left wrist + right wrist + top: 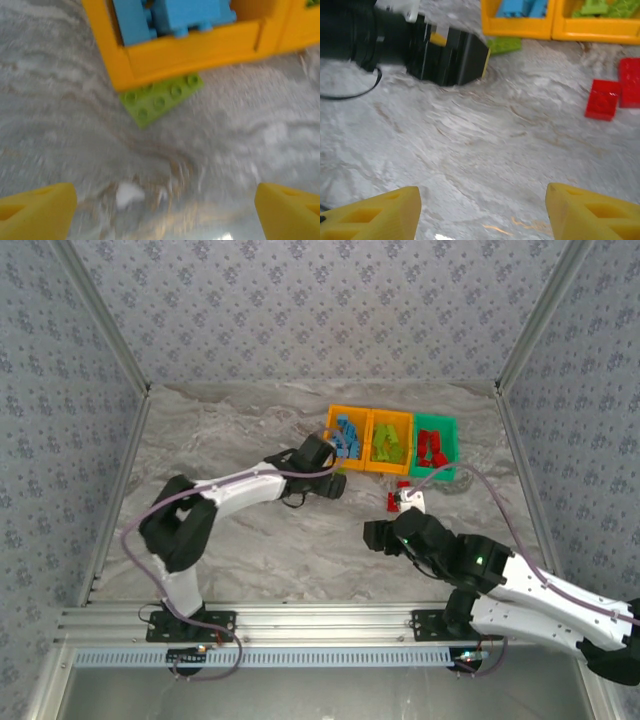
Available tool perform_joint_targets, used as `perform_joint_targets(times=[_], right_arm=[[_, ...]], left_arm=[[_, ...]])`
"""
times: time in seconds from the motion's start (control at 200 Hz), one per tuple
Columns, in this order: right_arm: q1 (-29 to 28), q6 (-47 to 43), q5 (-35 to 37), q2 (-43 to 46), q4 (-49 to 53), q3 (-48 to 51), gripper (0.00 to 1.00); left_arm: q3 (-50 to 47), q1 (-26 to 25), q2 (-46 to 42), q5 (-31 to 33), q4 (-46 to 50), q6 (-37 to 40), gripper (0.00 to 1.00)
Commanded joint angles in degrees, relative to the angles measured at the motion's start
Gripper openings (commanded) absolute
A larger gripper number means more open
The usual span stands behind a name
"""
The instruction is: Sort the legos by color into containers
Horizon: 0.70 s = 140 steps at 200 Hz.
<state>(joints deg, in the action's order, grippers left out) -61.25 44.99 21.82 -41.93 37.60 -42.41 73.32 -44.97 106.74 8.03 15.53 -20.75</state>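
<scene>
An orange container [334, 418] holds light blue legos [170, 15], a second orange container [372, 443] holds lime green legos [390, 443], and a green container [452, 430] holds red legos [432, 448]. A lime green lego [160, 97] lies flat on the table, touching the front wall of the orange container [190, 50] with the blue ones. My left gripper [165, 215] is open just short of that brick, with nothing between its fingers. Two red legos [602, 99] lie loose in front of the containers. My right gripper [482, 215] hangs open over bare table, left of the red pair.
The marble-patterned table [240, 430] is walled at the back and sides. In the right wrist view the left gripper's black body [445, 55] sits close ahead, its cable [350, 95] trailing on the table. The right arm's wrist [415, 530] is near the loose red bricks [398, 496].
</scene>
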Motion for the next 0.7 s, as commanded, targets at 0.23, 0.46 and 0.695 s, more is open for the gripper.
perform_joint_targets(times=[0.23,0.46,0.695], right_arm=[[-0.76,4.32,5.06,0.45,4.56,0.68,0.71],[-0.71,4.99,5.0,0.45,3.53,1.49,0.72],[-0.81,5.37,4.89,0.45,3.35,1.71,0.73]], left_arm=[[8.36,0.59,11.15,6.01,-5.16,-0.36,0.59],[8.48,1.43,13.7,4.87,-6.39,1.02,0.27],[6.79,1.47,14.38,2.94,-6.5,0.93,0.14]])
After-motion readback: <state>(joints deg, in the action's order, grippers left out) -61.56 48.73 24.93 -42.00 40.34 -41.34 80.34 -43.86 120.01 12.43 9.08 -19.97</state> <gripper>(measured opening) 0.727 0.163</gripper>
